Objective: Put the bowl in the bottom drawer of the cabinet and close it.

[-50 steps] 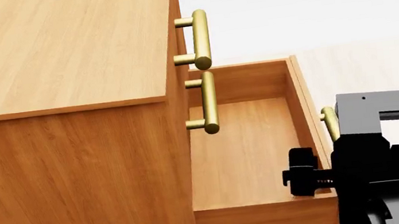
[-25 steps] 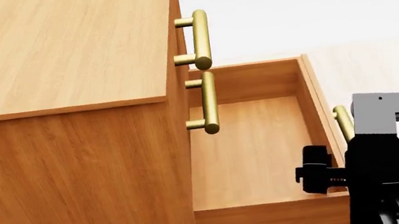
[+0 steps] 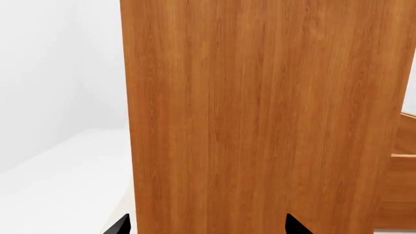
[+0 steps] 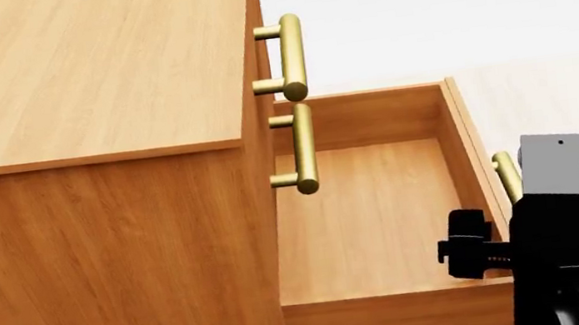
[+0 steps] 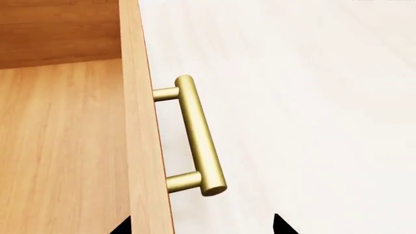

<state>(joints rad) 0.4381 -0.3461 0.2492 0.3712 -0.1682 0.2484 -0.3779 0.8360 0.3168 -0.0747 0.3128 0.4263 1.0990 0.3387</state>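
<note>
The cabinet (image 4: 98, 154) is filling the left half of the head view — an orange-brown wood-grain chest with a flat top and plain side panel. Its bottom drawer (image 4: 370, 219) is standing pulled out to the right, a shallow open wooden box with a bare floor and nothing lying in it. The bowl is not showing in any view. On the drawer's front board the brass handle (image 5: 195, 136) is sitting on two short posts, a plain cylindrical bar; in the head view only a short stretch of it is peeking out beside the right arm.

Above the open drawer, the two upper drawers are sitting shut, and their brass bars — the top handle (image 4: 291, 57) and the middle handle (image 4: 301, 148) — are jutting out over the drawer's left part. The pale floor (image 5: 312, 97) is spreading out on the right of the drawer front.

The right gripper (image 5: 201, 225) is hanging over the near end of the drawer's front board, one dark fingertip showing on each side of the board, with the handle just beyond it on the floor side. The fingers are spread apart and gripping nothing; the handle is lying free between and ahead of them. The left gripper (image 3: 206, 226) is facing the cabinet's plain side panel, its two fingertips wide apart and empty.
</note>
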